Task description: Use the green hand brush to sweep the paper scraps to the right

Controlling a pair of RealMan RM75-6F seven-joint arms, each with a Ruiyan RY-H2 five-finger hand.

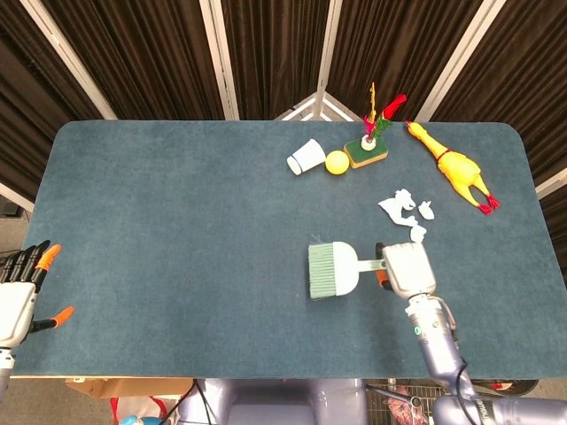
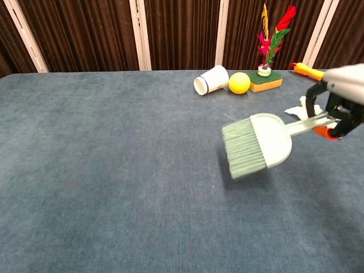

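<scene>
Gripping the handle of the green hand brush (image 1: 333,268), our right robot hand (image 1: 407,270) sits toward the near edge of the counter (image 1: 177,230), right of its middle. We see the fingers wrapped around the pale handle in the chest view, with the brush head reaching out to the left of the robot hand and its bristles fanned toward the counter's left edge. Whether the bristles touch the blue surface we cannot tell; in the chest view the brush looks lifted, with a shadow under it.

We find the paper scraps (image 1: 402,208) farther back and to the right of the brush, well apart from its bristles, lying as a loose cluster of white crumpled bits between the brush and the far edge. From the chest view only a part of them shows, behind the handle.

Our left robot hand (image 1: 19,292) rests off the near left corner of the counter, fingers spread and holding nothing.

Along the far edge, right of centre, we note a white paper cup (image 1: 306,157) on its side, a yellow ball (image 1: 337,162) just beside it, and a green sponge (image 1: 366,153) carrying a small holder of coloured feathers (image 1: 381,111). A yellow rubber chicken (image 1: 450,164) lies toward the far right corner.
</scene>
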